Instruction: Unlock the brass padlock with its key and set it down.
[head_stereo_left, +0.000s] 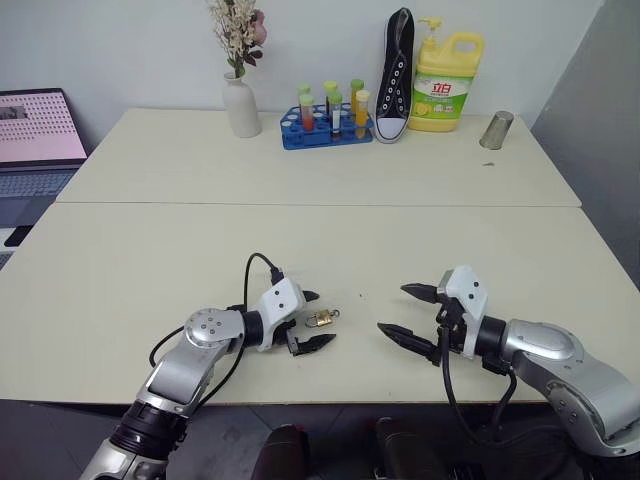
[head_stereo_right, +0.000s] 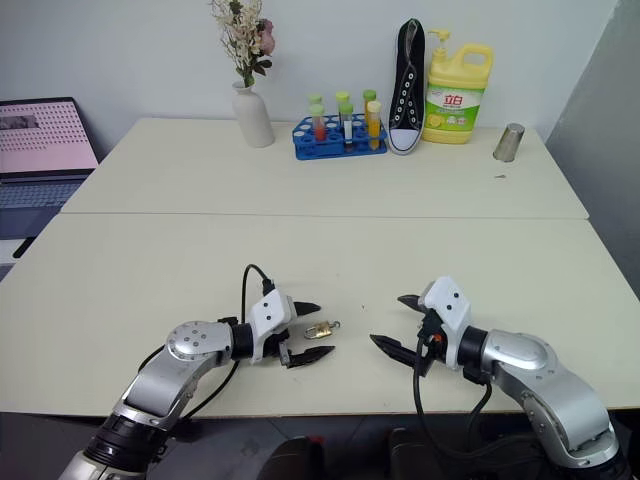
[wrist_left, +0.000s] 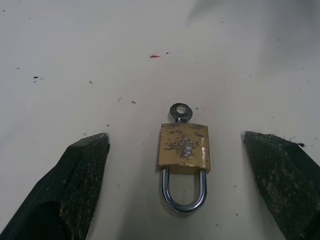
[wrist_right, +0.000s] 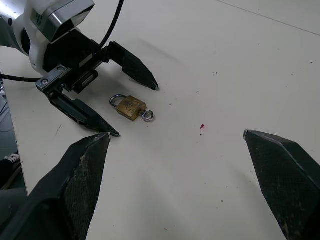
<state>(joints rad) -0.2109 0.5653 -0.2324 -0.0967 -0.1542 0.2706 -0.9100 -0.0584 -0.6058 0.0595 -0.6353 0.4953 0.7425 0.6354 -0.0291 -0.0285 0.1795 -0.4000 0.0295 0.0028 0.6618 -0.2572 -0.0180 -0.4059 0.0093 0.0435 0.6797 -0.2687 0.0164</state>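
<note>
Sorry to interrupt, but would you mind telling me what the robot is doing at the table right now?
It is setting up to grasp a brass padlock lying flat on the table. The key is already sitting in the lock's keyhole, and the shackle looks closed. The left gripper is open with a finger on each side of the padlock, not touching it. The right gripper is open too, off to the side, holding nothing.

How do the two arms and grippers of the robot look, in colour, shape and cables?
Both arms are silver-grey metal with rounded joints. Each ends in a white wrist housing on a black mount. The left gripper and the right gripper each have two black, pointed, tapering fingers with a rough, speckled surface. A black cable loops over the left wrist; another hangs below the right forearm.
</note>
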